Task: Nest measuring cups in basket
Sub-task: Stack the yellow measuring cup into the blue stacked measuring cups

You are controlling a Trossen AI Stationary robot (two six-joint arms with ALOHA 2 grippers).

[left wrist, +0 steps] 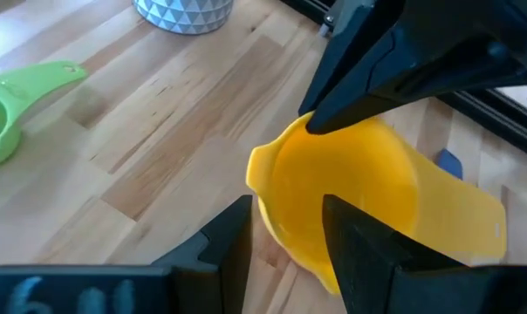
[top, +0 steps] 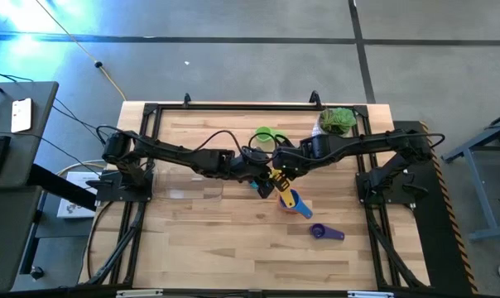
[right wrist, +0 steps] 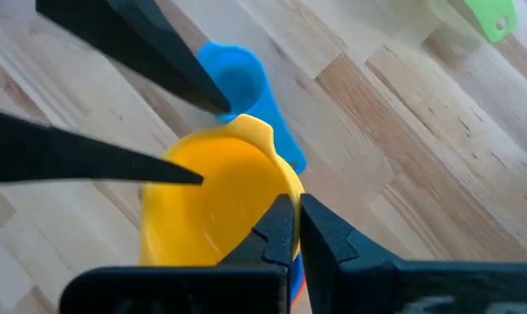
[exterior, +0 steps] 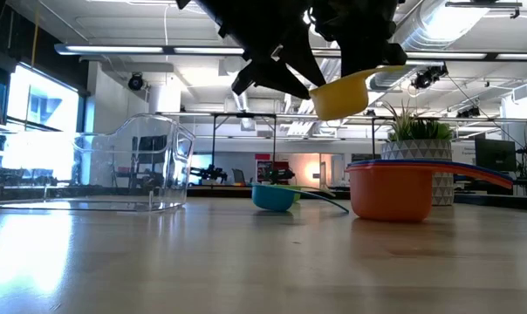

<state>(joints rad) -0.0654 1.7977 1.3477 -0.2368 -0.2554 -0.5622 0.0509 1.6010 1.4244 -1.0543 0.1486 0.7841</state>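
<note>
A yellow measuring cup (left wrist: 351, 192) hangs in the air over the middle of the table, with my right gripper (right wrist: 297, 205) shut on it. My left gripper (left wrist: 285, 209) is open. Its fingers stand either side of the cup's wall by the pouring lip, one inside and one outside; I cannot tell whether they touch. Beneath them an orange cup (exterior: 394, 192) rests on its base with a blue cup (right wrist: 246, 87) nested in it. The cyan cup (exterior: 277, 196), the green cup (top: 266, 135) and the purple cup (top: 326, 233) lie loose. The clear basket (exterior: 133, 166) stands to the left. My right gripper pinches the yellow cup's rim (right wrist: 277, 187) between its two fingers, close beside the pouring lip (right wrist: 246, 126). The fingers come steeply from above. The cup hangs clear of the table, slightly tilted, its mouth up and its flat handle (left wrist: 473, 218) sticking out sideways.
A white pot with a green plant (top: 338, 120) stands at the far right of the table. Both arms meet over the table's middle. Bare wood lies along the near edge and around the basket (top: 188, 184).
</note>
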